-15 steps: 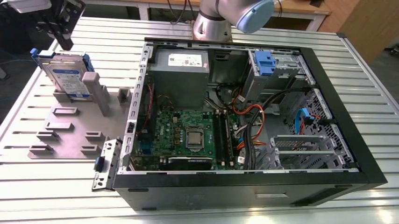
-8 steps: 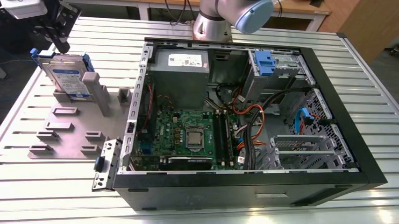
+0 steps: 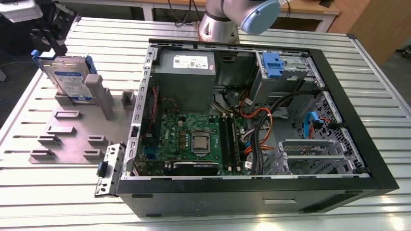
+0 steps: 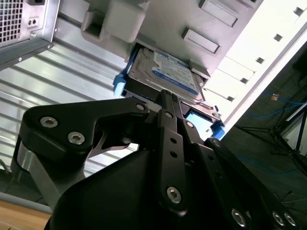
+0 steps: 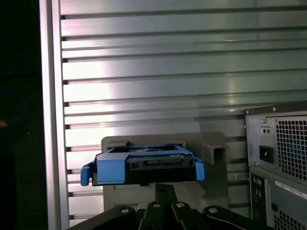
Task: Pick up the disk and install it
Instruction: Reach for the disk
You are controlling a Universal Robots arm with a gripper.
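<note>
The disk [image 3: 69, 77] is a silver drive with a white-and-blue label in a blue carrier. It stands on edge, leaning in a slot of the grey fixture plate [image 3: 70, 130] at the exterior view's left. My gripper [image 3: 57, 48] hangs just above its top edge. In both wrist views the black fingers lie close together, with nothing seen between them. Their tips reach the near edge of the disk [image 4: 165, 72] [image 5: 144, 165]. The gripper [image 4: 165, 96] [image 5: 165, 186] looks shut, and I cannot tell whether it touches the carrier.
The open computer case [image 3: 376, 159] lies to the exterior view's right of the plate, with a grey power supply [image 3: 186, 77] and a blue ridged latch [image 3: 273, 65] at its far side. A grey post [image 3: 103, 94] stands beside the disk. Ribbed metal tabletop [image 3: 38, 192] surrounds everything.
</note>
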